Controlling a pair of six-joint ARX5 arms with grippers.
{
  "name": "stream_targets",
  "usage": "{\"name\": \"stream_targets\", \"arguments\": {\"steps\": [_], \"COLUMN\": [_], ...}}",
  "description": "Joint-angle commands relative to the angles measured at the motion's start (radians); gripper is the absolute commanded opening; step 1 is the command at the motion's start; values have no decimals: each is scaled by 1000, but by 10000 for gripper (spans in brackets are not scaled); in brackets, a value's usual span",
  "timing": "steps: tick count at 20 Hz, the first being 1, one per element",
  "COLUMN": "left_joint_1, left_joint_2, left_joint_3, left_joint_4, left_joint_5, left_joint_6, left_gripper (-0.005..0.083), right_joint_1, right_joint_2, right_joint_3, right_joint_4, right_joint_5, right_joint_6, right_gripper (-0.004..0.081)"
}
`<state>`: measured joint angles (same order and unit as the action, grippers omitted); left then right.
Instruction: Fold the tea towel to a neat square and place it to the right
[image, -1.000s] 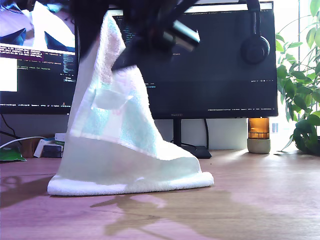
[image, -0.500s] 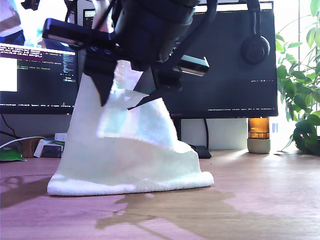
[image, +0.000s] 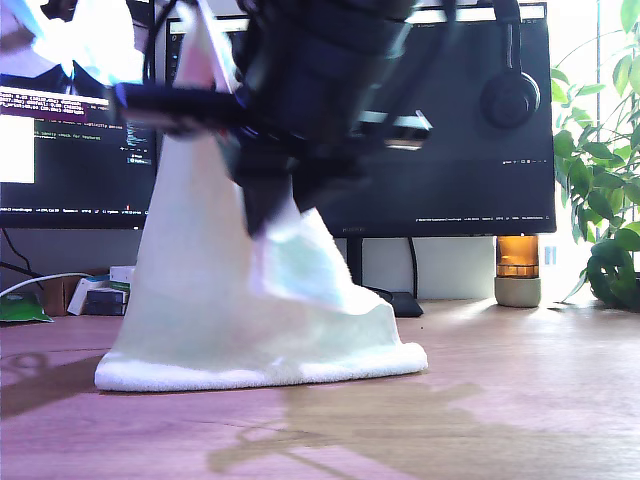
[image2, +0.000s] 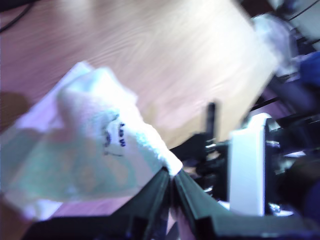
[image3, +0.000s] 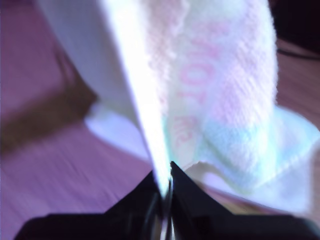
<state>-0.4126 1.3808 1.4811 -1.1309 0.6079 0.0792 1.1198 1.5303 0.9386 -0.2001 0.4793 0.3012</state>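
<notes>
The tea towel (image: 200, 320) is white and fluffy and stands like a tent on the wooden table (image: 500, 400), its lower edge resting on the wood. Its peak runs up out of the exterior view's top. A dark, blurred arm (image: 300, 110) in front pinches a hanging flap (image: 300, 265) at mid-height. In the first wrist view my first gripper (image2: 172, 175) is shut on a towel (image2: 95, 150) corner bearing a small dark mark (image2: 120, 136). In the second wrist view my second gripper (image3: 165, 187) is shut on a towel (image3: 215, 90) edge with pink and mint bands draping to the table.
Two monitors (image: 450, 150) stand behind the towel, with headphones (image: 510, 95) hung on one. An amber jar (image: 518, 270) and a leafy plant (image: 600, 180) sit at the exterior view's right. Small boxes and cables (image: 95, 292) lie at its left.
The dark arm has swung forward and lower across the towel, and its gripper has closed on the flap. The towel's base on the table has stayed put.
</notes>
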Motion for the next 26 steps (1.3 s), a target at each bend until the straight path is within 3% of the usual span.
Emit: {"name": "stream_targets", "arguments": {"steps": [1,6,9,11,16,18,20,23,26], "left_joint_1": [-2,-3,-31,-55,-116,-126,-127,-120,-92], "left_joint_2": [-9,-9,-9,-24,-48,-48,-48,-44,-29], "left_joint_3": [-6,-6,-6,-8,-8,-8,-8,-8,-8], "left_joint_4": [-9,-118,-215,-229,-230,-227,-184,-76,125], "left_joint_5": [-39,-114,-118,-119,-119,-142,-224,-352,-380], "left_joint_6": [29,74,113,112,105,115,134,134,159], "left_gripper": [-20,-20,-20,-20,-20,-20,-20,-20,-20], "right_joint_1": [-11,-38,-41,-41,-61,-79,-127,-225,-339], "right_joint_2": [-39,-88,-88,-88,-88,-88,-87,-80,-50], "right_joint_3": [15,175,308,388,512,519,519,519,519], "right_joint_4": [-131,-508,-735,-866,-1077,-1084,-1028,-862,-657], "right_joint_5": [0,-14,-102,-113,-111,-109,-103,-104,-153], "right_joint_6": [-63,-289,-359,-395,-492,-522,-574,-679,-775], "right_gripper": [-11,-11,-11,-11,-11,-11,-11,-11,-11]}}
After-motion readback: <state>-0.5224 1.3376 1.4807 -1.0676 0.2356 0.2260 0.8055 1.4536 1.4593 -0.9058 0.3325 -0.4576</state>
